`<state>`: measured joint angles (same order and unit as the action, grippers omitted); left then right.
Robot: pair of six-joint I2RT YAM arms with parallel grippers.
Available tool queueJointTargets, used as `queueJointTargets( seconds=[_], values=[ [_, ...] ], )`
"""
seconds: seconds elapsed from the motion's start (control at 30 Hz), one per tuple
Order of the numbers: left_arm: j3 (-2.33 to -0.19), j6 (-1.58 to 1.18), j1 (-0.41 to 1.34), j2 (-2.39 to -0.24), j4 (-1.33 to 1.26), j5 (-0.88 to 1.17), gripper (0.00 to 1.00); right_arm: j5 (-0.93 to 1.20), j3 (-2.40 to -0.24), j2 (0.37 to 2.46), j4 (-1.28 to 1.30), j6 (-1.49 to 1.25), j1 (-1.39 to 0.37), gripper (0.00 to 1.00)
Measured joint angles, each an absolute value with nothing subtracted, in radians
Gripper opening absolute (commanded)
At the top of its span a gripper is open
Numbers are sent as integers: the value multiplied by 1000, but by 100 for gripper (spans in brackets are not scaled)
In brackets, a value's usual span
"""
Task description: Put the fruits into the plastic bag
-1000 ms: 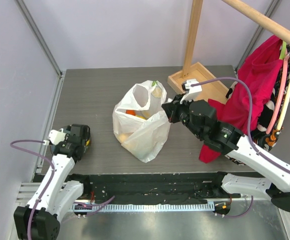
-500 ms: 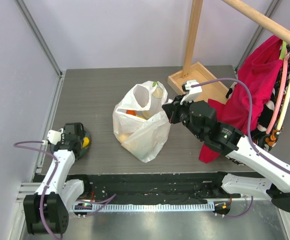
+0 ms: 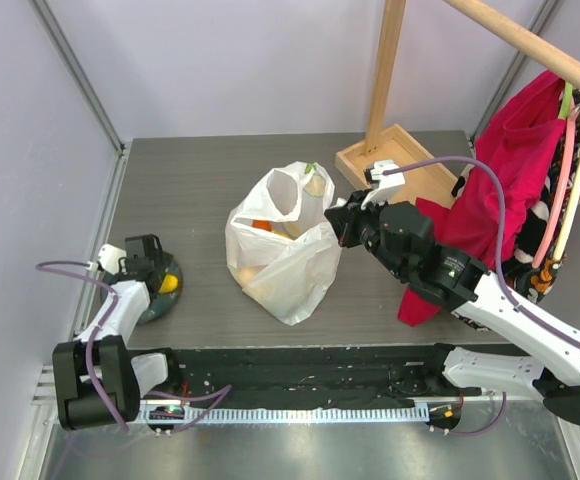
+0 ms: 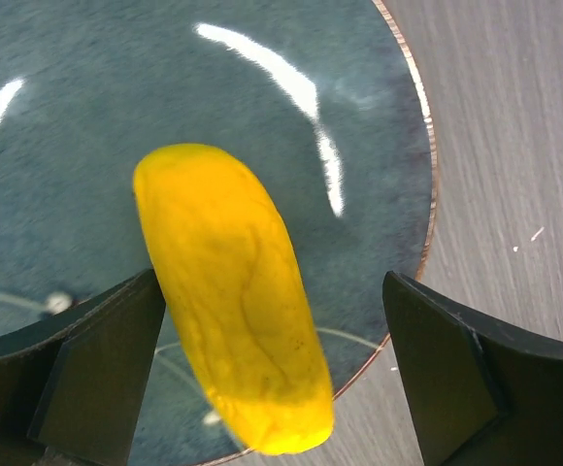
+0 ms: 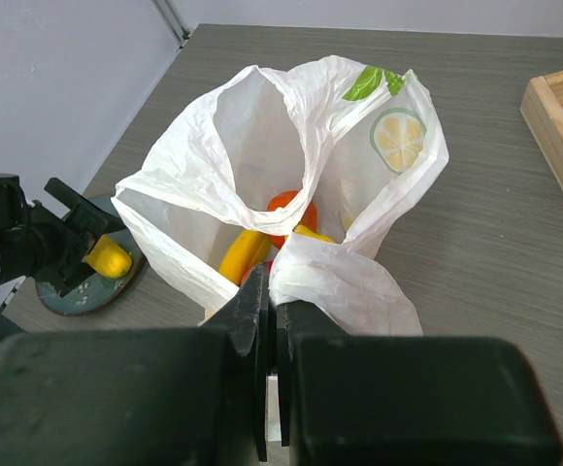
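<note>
One fruit left on the plate, and the bag is held open for it.
Top view: the right gripper (image 3: pixel 334 224) pinches the rim of the thin white lemon-printed plastic bag (image 3: pixel 285 272) on the table (image 3: pixel 200 190), apparently to hold its mouth open. The left gripper (image 3: pixel 156 272) hangs over the round grey plate (image 3: pixel 160 304). Left wrist view: its fingers (image 4: pixel 97 369) are spread either side of one oblong yellow toy fruit (image 4: pixel 233 291) on the plate, seemingly ready to close. Right wrist view: jaws clamp the bag's film; inside show one orange-red round fruit (image 5: pixel 286 207) and at least one yellow curved fruit (image 5: pixel 243 255).
</note>
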<state>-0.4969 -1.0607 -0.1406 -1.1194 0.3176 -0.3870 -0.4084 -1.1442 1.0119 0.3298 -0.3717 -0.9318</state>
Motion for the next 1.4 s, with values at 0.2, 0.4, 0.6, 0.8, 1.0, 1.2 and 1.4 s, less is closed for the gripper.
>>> queueJointTargets(
  seconds=[0.2, 0.4, 0.6, 0.8, 1.0, 1.2, 1.4],
  values=[
    [-510, -1028, -144, -1156, 276, -362, 76, -410, -1144, 1011, 330, -372, -932, 1],
    [-493, -1013, -145, -1098, 282, -365, 43, -410, -1144, 1008, 330, -372, -932, 1],
    [-434, -994, -146, -934, 289, -397, 23, -410, -1144, 1008, 330, -372, -932, 1],
    [-429, -953, -146, -873, 296, -407, 14, -409, -1144, 1008, 330, -372, -932, 1],
    [-431, -891, -146, -836, 308, -385, 9, -409, -1144, 1008, 330, -372, -932, 1],
    [-521, -809, -122, -776, 331, -297, 9, -405, -1144, 1010, 329, -373, -932, 1],
    [-749, -719, 87, -768, 302, -236, 15, -389, -1144, 1030, 321, -378, -932, 1]
  ],
)
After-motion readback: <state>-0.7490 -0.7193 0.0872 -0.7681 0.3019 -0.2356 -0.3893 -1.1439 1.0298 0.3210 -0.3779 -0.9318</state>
